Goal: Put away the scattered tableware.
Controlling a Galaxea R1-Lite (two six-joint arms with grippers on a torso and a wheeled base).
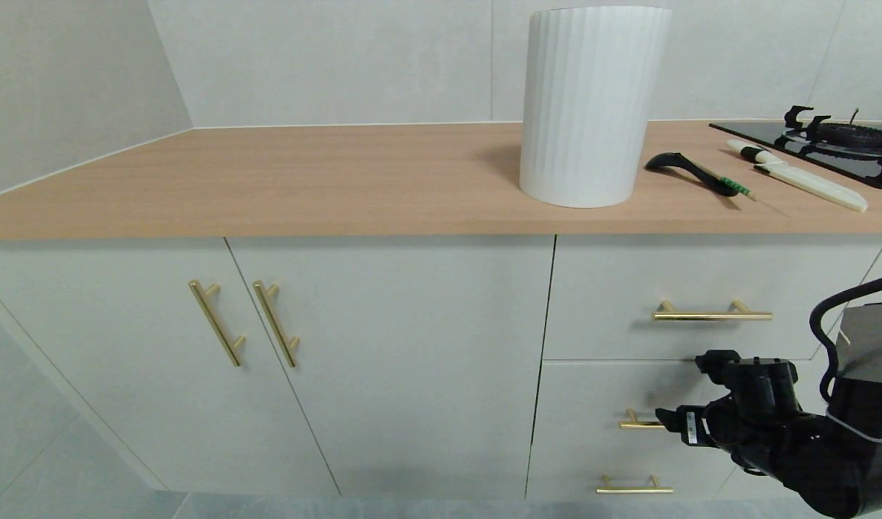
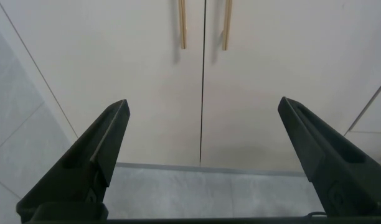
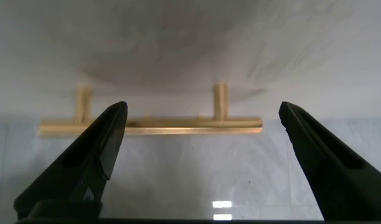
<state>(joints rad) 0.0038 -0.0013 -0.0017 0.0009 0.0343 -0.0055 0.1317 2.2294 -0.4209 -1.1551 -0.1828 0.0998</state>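
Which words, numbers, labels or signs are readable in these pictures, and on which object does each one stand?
Readable text: none in any view.
White sticker on the right gripper: it seems to carry print, but it is too small to read.
White ribbed container, white knife, black utensil, cabinet doors: no print visible.
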